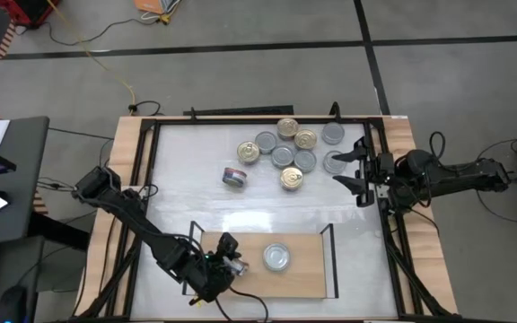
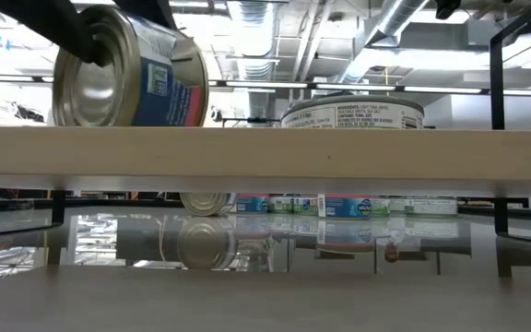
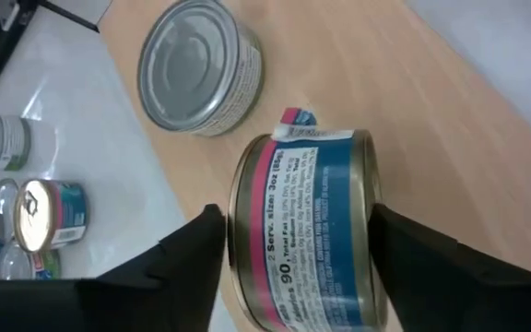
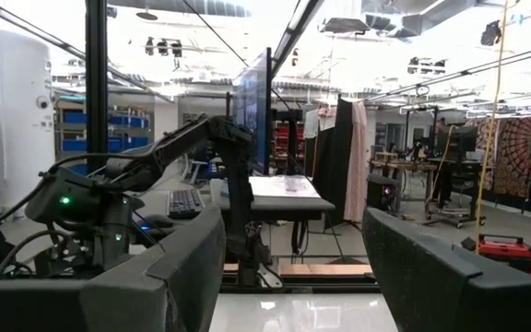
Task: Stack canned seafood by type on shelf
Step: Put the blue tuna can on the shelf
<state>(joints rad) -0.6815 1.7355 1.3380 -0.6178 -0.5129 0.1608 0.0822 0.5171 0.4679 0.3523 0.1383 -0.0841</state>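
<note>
High view sets out the order of things: the white tabletop (image 1: pixel 196 179) fills a framed work area, and the shelf (image 1: pixel 308 269), a light wooden board with black uprights, lies along its near edge, probably so both arms can reach it. A cluster of loose tins (image 1: pixel 290 148) waits at the far right of the tabletop, gold and silver lids mixed, with one stray tin (image 1: pixel 234 177) on its side just left of the group; sorting has barely begun. One silver-lidded tin (image 1: pixel 276 258) already sits flat on the shelf near its middle. Left of it the left hand (image 1: pixel 225 267) has a blue-and-pink labelled tin (image 3: pixel 307 231) between its fingers, tipped on edge rather than flat; the fingers stand just beside its rims, and whether they press or have let go I cannot tell. It looks meant for the spot beside the silver tin. The right hand (image 1: pixel 355 170) waits wide and empty by the cluster.
</note>
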